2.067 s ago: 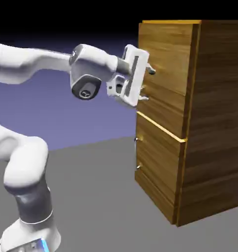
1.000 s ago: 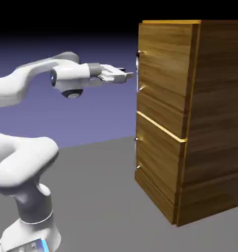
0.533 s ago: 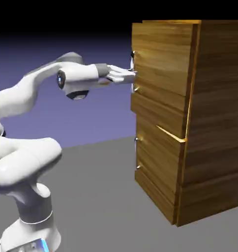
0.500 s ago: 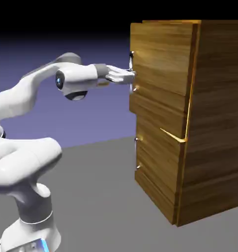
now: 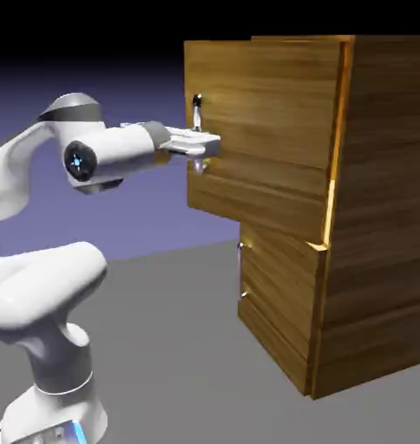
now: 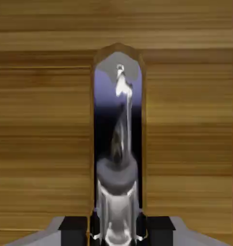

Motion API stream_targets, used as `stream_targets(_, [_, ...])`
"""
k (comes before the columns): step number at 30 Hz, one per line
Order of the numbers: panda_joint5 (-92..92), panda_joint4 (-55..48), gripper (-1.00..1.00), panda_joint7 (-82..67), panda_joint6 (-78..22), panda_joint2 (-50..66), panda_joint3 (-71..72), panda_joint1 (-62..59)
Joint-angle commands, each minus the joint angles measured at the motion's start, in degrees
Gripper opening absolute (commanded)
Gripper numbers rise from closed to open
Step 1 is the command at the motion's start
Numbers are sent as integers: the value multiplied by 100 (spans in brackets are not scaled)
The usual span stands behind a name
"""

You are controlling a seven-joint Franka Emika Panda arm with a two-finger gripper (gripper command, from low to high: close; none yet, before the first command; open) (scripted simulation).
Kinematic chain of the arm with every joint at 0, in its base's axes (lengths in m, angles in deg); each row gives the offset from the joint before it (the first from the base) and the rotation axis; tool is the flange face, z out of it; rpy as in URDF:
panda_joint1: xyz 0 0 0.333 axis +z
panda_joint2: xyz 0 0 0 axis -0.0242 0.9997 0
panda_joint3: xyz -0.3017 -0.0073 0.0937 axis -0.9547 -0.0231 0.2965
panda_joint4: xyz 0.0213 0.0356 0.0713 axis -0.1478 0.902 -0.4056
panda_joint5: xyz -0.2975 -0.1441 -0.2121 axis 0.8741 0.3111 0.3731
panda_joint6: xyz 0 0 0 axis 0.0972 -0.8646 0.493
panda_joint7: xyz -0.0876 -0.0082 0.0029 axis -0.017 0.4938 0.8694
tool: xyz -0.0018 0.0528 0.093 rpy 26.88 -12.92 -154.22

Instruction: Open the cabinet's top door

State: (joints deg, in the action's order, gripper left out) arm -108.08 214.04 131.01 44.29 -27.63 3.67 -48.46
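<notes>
The gripper (image 5: pixel 199 145) is clamped on the silver handle (image 5: pixel 197 111) of the top door (image 5: pixel 257 130). The door stands partly swung out from the cabinet (image 5: pixel 378 217); more swing likely remains.

Grey table (image 5: pixel 179 347) lies before a blue-violet backdrop (image 5: pixel 144 208).

A flat, plain grey table surface (image 5: pixel 179 347) fills the lower half of the exterior view. Standing directly on it at the right of the frame is a tall brown wood-grain cabinet with lighter orange edges (image 5: pixel 370 260). At the lower left corner, the rounded white base of the robot arm (image 5: pixel 53 408) also rests on the grey surface, well apart from the cabinet.
</notes>
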Motion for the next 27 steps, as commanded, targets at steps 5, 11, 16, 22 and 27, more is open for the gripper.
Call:
stream_targets(5, [760,123,-100,-516,-765,402,-1037,-40])
stream_targets(11, [1823,27,-100,-1180,-1671,1179,-2283,-109])
stream_targets(16, [2827,-297,-100,-1817,-2463,2143,-3303,-53])
stream_targets(22, [3887,-914,-100,-2517,-3305,3389,-4282,248])
stream_targets(27, [4633,-1583,-100,-3039,-3985,4427,-4977,672])
